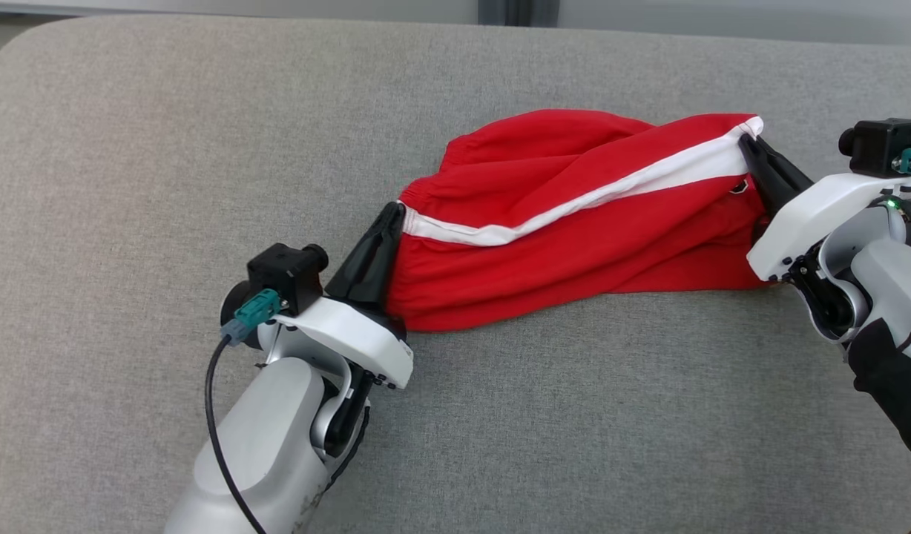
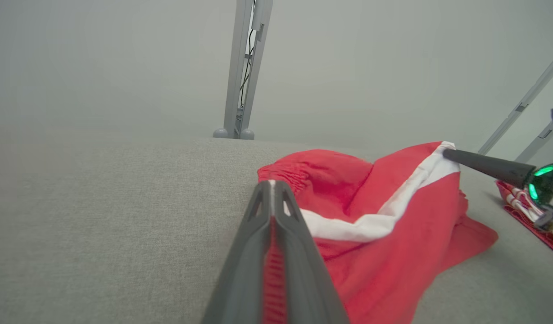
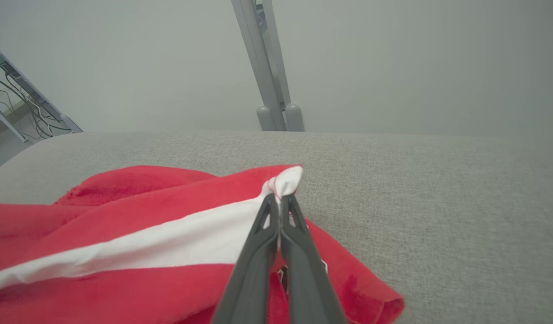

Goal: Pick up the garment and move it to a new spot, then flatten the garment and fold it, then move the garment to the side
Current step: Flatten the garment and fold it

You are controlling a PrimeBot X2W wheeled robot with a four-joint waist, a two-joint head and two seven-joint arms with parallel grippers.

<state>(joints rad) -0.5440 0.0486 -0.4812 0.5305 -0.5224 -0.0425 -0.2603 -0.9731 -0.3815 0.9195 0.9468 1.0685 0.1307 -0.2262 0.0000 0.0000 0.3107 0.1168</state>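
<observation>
From my seat, the red garment (image 1: 574, 245) with its white stripe (image 1: 611, 189) lies bunched on the grey fabric-covered bench (image 1: 166, 148), just toward 2 o'clock from the middle of the head view. It runs from 8 o'clock up to 2 o'clock.

The left jaws are pinched shut on the garment's 8 o'clock end, where the white stripe meets the gathered waistband (image 2: 299, 173). In the left wrist view I see red cloth squeezed between the two dark fingers (image 2: 245, 261).

The right jaws are clamped on the 2 o'clock corner, at the far end of the same stripe. In the right wrist view the white tip (image 3: 287, 180) pokes out just beyond the closed fingers (image 3: 303, 261).

The stripe stretches between the two grips, and the red cloth below it sags in folds onto the bench. A grey post (image 3: 269, 67) stands past the bench's 12 o'clock edge.
</observation>
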